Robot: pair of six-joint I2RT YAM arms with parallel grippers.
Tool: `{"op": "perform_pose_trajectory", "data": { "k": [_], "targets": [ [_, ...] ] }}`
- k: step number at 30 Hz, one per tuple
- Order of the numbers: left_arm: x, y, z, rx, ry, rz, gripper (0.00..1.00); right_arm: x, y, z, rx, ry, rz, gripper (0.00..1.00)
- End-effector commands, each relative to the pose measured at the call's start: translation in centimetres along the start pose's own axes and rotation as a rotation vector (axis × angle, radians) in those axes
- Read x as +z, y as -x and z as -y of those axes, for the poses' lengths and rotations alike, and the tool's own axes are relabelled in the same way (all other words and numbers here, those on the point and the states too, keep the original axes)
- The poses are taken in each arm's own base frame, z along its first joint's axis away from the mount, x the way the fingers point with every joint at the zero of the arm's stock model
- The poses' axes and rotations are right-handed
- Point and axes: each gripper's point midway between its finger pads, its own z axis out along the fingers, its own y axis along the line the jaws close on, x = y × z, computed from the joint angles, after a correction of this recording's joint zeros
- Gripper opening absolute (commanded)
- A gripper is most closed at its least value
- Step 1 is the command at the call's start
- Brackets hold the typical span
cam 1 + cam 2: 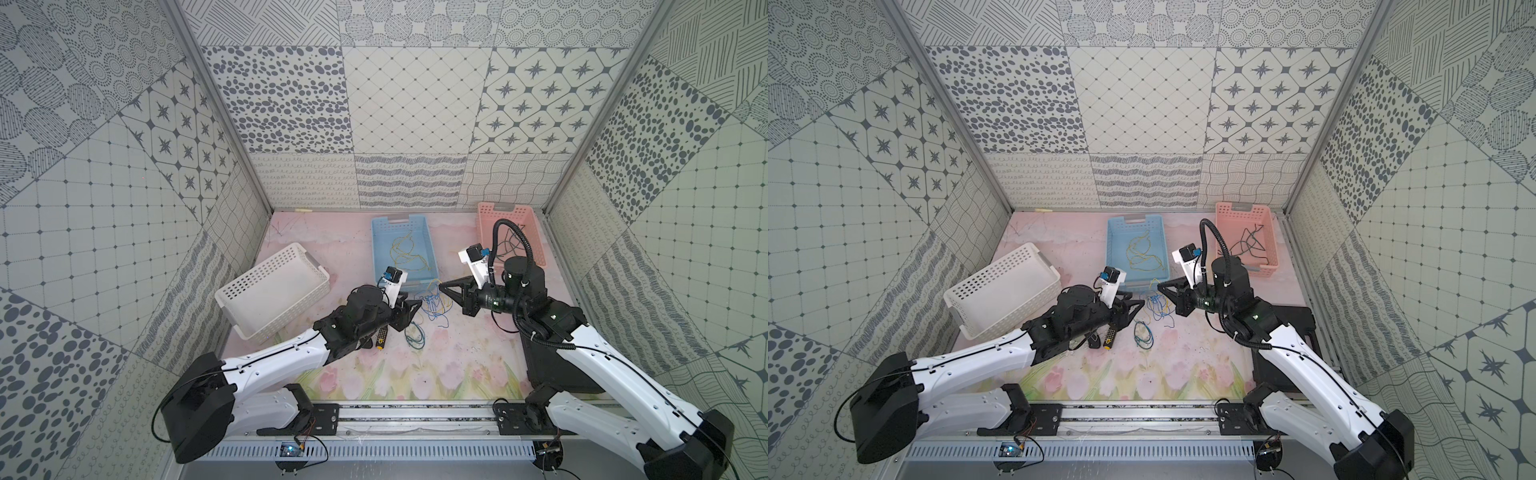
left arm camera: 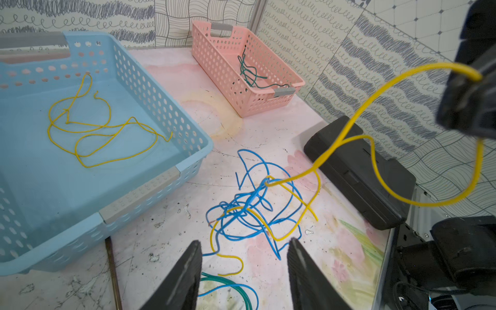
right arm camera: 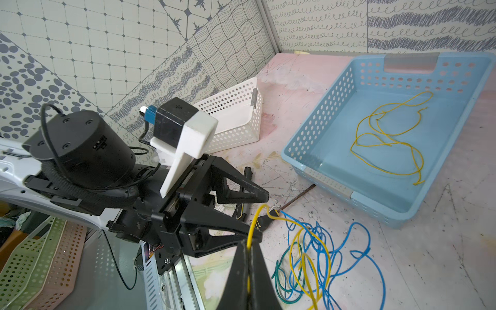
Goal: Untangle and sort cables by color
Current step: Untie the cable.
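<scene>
- Cables (image 2: 249, 212) left to sort lie in a knot of blue and yellow on the table (image 2: 268, 128), between your two tools and just in front of the blue basket (image 2: 161, 112).
- Sorting looks partway done: yellow ones lie in the blue basket, dark green ones in the pink basket (image 2: 222, 69), and the white basket (image 1: 257, 286) looks empty.
- Your right tool (image 3: 248, 248) is clamped on a yellow cable (image 2: 361, 108), raised off the table. The cable's lower run threads down into the blue cables (image 3: 322, 249).
- Your left tool (image 2: 244, 244) stands partly open over the near edge of the knot, holding nothing.
- The step in hand, as I judge it, is working that yellow cable free of the blue.
- For the next move, have the left tool pin or grip the blue strands close to where the yellow passes through. The right tool can then draw away without dragging the whole knot.
- Pull slowly, since thin wire is likely to snag at the crossings. Once it is free, the yellow cable belongs in the blue basket.
- Leave the green cable (image 3: 277, 276) at the knot's edge and the screwdriver (image 1: 381, 337) by your left arm alone for now.
</scene>
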Motion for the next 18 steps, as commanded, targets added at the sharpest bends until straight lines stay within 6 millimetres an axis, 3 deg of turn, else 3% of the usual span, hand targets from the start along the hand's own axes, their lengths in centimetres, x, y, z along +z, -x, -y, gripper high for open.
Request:
{"op": "perform_pose_trajectory", "data": {
  "k": [1,5,9,10,12,13,15,18],
  "targets": [
    [0.5,-1.2,-1.2,0.143,0.021,-0.105,0.45,-0.1,1.4,-1.0,-0.018,0.035,0.038,0.0],
    [1.6,-1.1,-0.3,0.119,-0.076,-0.136,0.34,0.0,1.4,-1.1,-0.014,0.045,0.037,0.0],
    [2.9,-1.0,0.2,0.105,-0.127,-0.164,0.31,-0.1,1.5,-1.3,-0.014,0.053,0.039,0.0],
    [3.2,-1.0,0.1,0.1,-0.127,-0.166,0.25,-0.1,1.5,-1.3,-0.011,0.054,0.038,0.0],
    [3.5,-0.7,-0.2,0.074,-0.116,-0.159,0.0,-0.1,1.4,-1.2,-0.013,0.049,0.037,0.0],
    [3.6,-0.5,-0.4,0.058,-0.114,-0.15,0.0,-0.1,1.4,-1.0,-0.012,0.041,0.037,0.0],
    [3.9,-1.2,-1.7,-0.013,-0.084,-0.149,0.0,-0.3,1.5,-0.8,-0.016,0.016,0.039,0.0],
    [4.3,-4.4,-4.8,-0.143,-0.023,-0.207,0.0,-2.3,3.0,-1.1,-0.035,-0.015,0.091,0.0]
  ]
}}
